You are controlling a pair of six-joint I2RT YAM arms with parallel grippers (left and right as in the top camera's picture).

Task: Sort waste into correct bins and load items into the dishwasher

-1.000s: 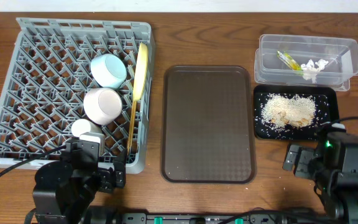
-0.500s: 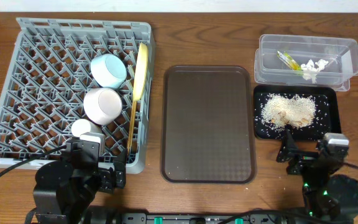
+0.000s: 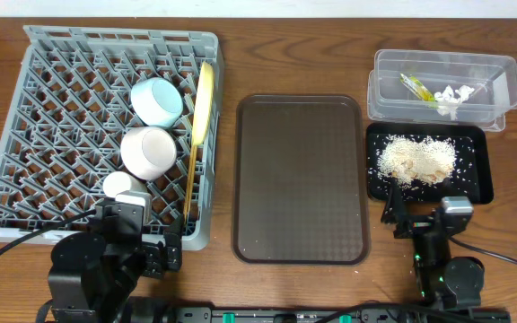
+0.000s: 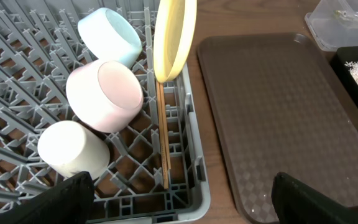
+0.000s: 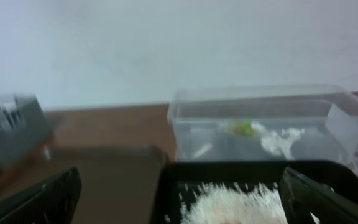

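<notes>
The grey dish rack (image 3: 119,36) holds the light blue bowl (image 3: 156,100), pink bowl (image 3: 147,151), white cup (image 3: 122,186), upright yellow plate (image 3: 205,100) and chopsticks (image 3: 190,179). The clear tub (image 3: 501,90) holds the wrapper (image 3: 413,86) and paper bits (image 3: 451,97). The black tray (image 3: 478,175) holds rice scraps (image 3: 416,160). My left gripper (image 4: 179,205) is open and empty over the rack's front right corner. My right gripper (image 5: 179,199) is open and empty, just in front of the black tray (image 5: 229,171), facing the tub (image 5: 272,115).
The brown serving tray (image 3: 301,179) lies bare between the rack and the bins. Both arms sit at the table's front edge, the left arm (image 3: 106,260) and the right arm (image 3: 438,242).
My right arm has swung left and reached forward, now pointing at the black tray. The left arm and all objects have not moved.
</notes>
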